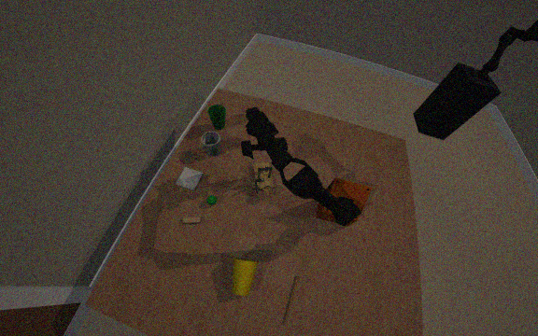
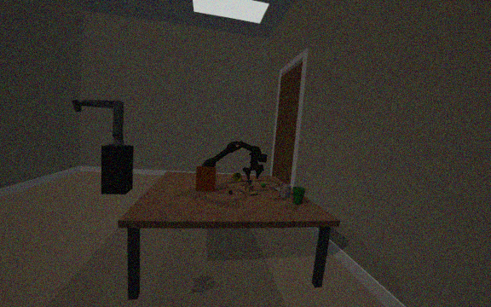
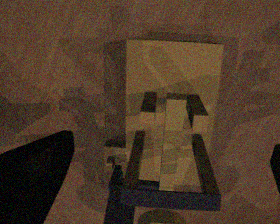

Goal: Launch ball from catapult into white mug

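Note:
The pale wooden catapult [image 1: 262, 183] [image 3: 173, 62] has dark side rails and stands on the table. My gripper [image 2: 253, 177] [image 3: 175, 148] is open and empty, above the catapult, with one finger on each side of it in the wrist view. A green ball [image 1: 211, 200] [image 2: 263, 185] lies on the table apart from the catapult. The white mug [image 1: 211, 148] [image 2: 285, 192] looks grey in the dim light and stands upright near the table edge. A dull round shape [image 3: 161, 217] is cut off by the wrist view's bottom edge; I cannot tell what it is.
A green cup [image 1: 218, 118] [image 2: 298, 195] stands beside the mug. A pale square block [image 1: 190, 178], a small beige block [image 1: 191, 219], a yellow cup [image 1: 243, 278] and a thin stick [image 1: 290, 300] are also on the table. The arm's base is on an orange box [image 1: 352, 189] [image 2: 205, 179].

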`<state>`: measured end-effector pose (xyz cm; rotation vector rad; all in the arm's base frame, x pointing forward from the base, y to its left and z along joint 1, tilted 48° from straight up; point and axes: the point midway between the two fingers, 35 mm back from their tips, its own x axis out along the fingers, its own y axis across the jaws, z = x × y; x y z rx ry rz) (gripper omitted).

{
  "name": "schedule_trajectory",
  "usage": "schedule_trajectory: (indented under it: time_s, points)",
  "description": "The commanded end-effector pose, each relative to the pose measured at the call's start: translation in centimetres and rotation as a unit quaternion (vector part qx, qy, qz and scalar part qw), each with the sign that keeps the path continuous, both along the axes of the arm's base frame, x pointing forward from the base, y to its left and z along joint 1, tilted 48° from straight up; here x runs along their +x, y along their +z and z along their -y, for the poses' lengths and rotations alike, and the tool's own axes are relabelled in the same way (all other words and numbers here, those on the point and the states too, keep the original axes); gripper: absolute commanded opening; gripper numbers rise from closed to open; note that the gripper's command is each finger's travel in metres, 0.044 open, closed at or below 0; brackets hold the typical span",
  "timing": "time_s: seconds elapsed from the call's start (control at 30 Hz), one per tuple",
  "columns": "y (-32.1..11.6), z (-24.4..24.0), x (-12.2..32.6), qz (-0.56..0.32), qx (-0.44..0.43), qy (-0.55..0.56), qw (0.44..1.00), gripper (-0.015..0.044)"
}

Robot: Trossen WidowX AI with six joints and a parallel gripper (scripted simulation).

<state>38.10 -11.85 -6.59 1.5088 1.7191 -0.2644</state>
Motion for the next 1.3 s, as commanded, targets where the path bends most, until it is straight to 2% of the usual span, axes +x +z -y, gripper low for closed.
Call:
schedule_trajectory:
  time_s: [0.0,0.17,1.27]
  points:
    - [0.2,-0.1,-0.4,-0.003,0.006,0.008,1.0,0.044]
    - [-2.8,-3.4,-0.3,-0.003,0.007,0.008,1.0,0.044]
    - [-5.7,-6.7,-0.1,-0.003,0.007,0.008,1.0,0.044]
